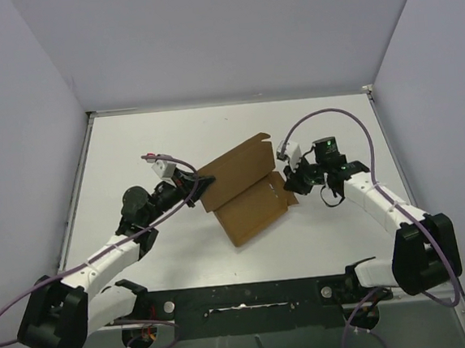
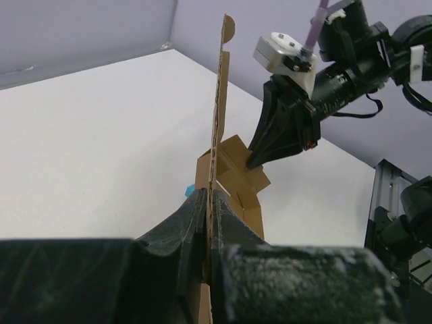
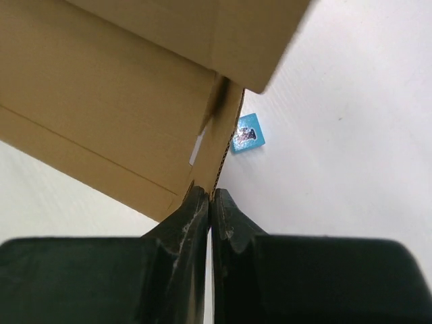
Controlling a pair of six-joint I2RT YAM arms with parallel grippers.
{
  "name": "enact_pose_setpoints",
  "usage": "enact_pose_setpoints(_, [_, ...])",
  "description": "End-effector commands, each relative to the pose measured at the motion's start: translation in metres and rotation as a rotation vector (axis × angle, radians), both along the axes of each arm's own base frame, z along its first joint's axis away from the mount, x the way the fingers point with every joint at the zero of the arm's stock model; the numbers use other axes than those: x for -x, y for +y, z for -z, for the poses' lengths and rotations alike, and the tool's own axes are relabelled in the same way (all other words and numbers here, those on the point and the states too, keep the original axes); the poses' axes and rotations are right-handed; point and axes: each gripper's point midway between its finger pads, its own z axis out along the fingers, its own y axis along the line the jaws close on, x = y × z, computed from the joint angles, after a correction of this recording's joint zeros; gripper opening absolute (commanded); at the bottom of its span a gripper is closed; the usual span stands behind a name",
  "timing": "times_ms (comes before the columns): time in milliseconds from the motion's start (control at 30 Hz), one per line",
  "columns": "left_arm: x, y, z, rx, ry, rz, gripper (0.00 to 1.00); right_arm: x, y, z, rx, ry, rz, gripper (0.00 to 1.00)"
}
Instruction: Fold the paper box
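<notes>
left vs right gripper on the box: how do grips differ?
Left gripper pinches a tall upright panel on the paper box's left; right gripper pinches a small flap on its right. Left holds card deep between its fingers; right only at the tips. Both are shut on the box.

I count one paper box (image 1: 246, 193), one small blue cube (image 3: 247, 133), one white table (image 1: 133, 150), and two grippers of mine: left gripper (image 1: 196, 184), right gripper (image 1: 287, 181).

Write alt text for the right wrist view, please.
The right gripper is shut on a thin edge of the brown paper box, which fills the upper left. A small blue cube lies on the white table beyond.
</notes>
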Motion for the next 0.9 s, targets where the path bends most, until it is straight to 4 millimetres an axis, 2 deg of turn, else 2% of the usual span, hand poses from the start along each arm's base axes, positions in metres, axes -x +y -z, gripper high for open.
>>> enact_pose_setpoints(0, [-0.006,-0.013,-0.022,-0.026,-0.159,0.050,0.00,-0.027,0.007,-0.011,0.024,-0.253,0.078,0.00])
enact_pose_setpoints(133, [-0.006,-0.016,-0.017,-0.056,-0.217,0.057,0.00,-0.037,0.004,-0.002,0.023,-0.294,0.149,0.00])
enact_pose_setpoints(267, [0.004,-0.020,-0.006,-0.104,-0.287,0.080,0.00,-0.036,0.003,0.011,0.039,-0.286,0.155,0.00])
enact_pose_setpoints(367, [0.013,-0.021,-0.006,-0.110,-0.350,0.083,0.00,-0.034,0.009,0.013,0.022,-0.275,0.145,0.00])
enact_pose_setpoints(500, [0.013,-0.016,-0.021,-0.086,-0.375,0.049,0.00,-0.040,0.016,0.003,-0.019,-0.343,0.151,0.00])
enact_pose_setpoints(733, [0.013,-0.005,-0.048,0.003,-0.366,-0.037,0.00,-0.067,0.024,-0.024,-0.140,-0.487,0.223,0.00])
enact_pose_setpoints(867, [0.012,0.001,-0.054,-0.023,-0.408,-0.074,0.00,-0.078,0.027,-0.032,-0.190,-0.561,0.251,0.00])
